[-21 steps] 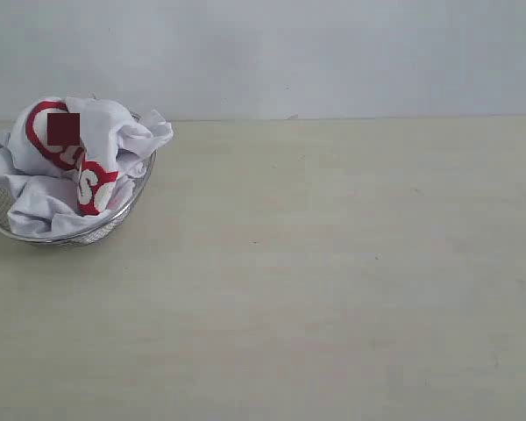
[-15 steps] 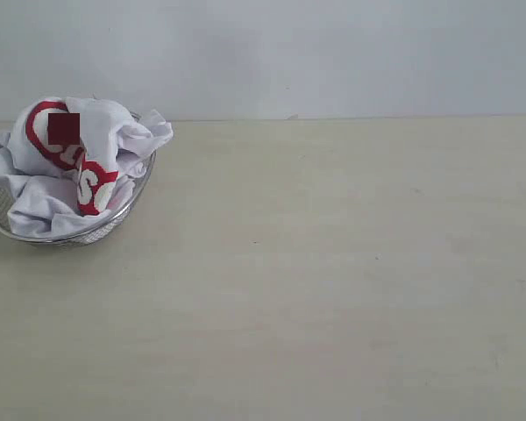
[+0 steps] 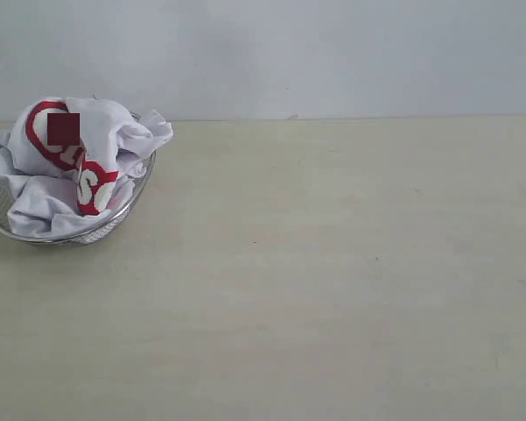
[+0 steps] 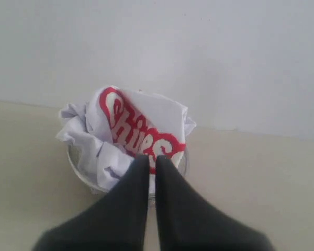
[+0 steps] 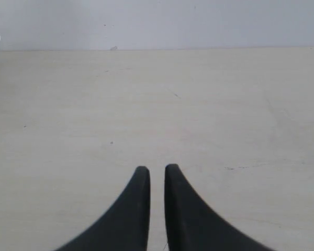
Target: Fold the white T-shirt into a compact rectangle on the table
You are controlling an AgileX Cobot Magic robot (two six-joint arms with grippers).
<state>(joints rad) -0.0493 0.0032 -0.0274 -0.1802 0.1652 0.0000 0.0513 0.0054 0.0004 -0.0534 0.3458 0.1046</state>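
A crumpled white T-shirt, its red lettered band twisted across the top, sits heaped in a round wire-mesh basket at the far left of the pale counter. None of the shirt lies on the counter yet.

Folding has not begun, and the step in hand appears to be fetching the shirt. The left pincer points at the basket from short of it, tips pressed together and holding nothing. The right pincer hangs over bare counter well away from the basket, its tips all but touching and also empty.

The next move likely calls for the left pincer to part, close on a fold of cloth and lift it out.

On show are one shirt, one basket and two pincers.
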